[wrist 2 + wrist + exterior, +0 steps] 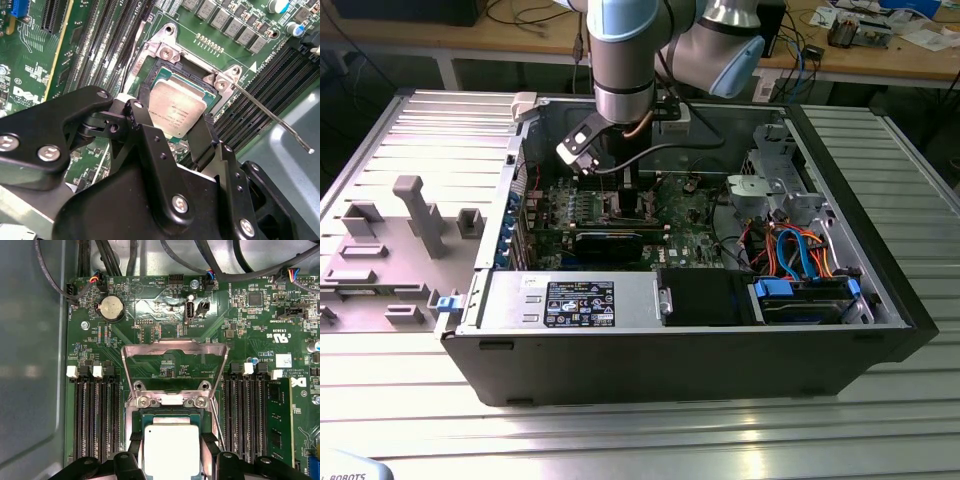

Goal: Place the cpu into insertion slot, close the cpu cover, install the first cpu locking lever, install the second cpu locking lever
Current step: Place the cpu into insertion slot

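Arm, exterior view: the arm reaches straight down into the open computer case, above the green board.
Case, exterior view: it stands on the ribbed metal tabletop. A grey moulded tray lies beside it on the exterior view's left.
Gripper, second wrist view: the gripper is low over the board, with its black jaws at two opposite sides of the cpu.
Jaws, second wrist view: clenched on the cpu, one against each side.
Cpu, second wrist view: it lies flat within the insertion slot, silvery top up.
Locking lever, second wrist view: the locking lever, a thin metal rod, runs out from one corner of the slot across the long black memory slots.
Cpu cover, first wrist view: the cpu cover is swung open on its hinge, away from the cpu. The board shows through its window.
Jaws, first wrist view: they flank the cpu on two sides.
Coin battery, first wrist view: the coin battery sits on the board beyond the open cover.
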`<control>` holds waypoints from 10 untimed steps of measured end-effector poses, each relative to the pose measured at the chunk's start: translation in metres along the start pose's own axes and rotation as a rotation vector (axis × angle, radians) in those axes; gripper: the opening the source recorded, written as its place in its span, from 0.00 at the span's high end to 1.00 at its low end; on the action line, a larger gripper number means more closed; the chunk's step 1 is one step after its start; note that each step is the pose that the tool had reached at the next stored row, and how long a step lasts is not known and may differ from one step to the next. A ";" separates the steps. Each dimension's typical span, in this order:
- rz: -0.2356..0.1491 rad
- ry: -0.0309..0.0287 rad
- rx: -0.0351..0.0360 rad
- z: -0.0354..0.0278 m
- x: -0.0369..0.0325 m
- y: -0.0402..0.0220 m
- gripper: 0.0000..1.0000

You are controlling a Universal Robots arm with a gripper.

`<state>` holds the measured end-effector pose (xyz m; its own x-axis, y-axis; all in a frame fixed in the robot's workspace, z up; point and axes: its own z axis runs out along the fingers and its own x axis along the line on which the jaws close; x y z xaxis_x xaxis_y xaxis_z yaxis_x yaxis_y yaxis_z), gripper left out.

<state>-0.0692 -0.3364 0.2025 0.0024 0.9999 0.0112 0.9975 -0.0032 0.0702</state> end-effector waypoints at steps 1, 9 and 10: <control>0.000 0.0002 -0.0002 0.0001 0.0000 0.0000 0.46; 0.000 0.0005 -0.0007 0.0011 -0.0002 0.0000 0.46; 0.000 0.0006 -0.0010 0.0012 -0.0003 0.0000 0.46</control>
<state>-0.0691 -0.3367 0.2013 0.0024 0.9999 0.0118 0.9975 -0.0033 0.0712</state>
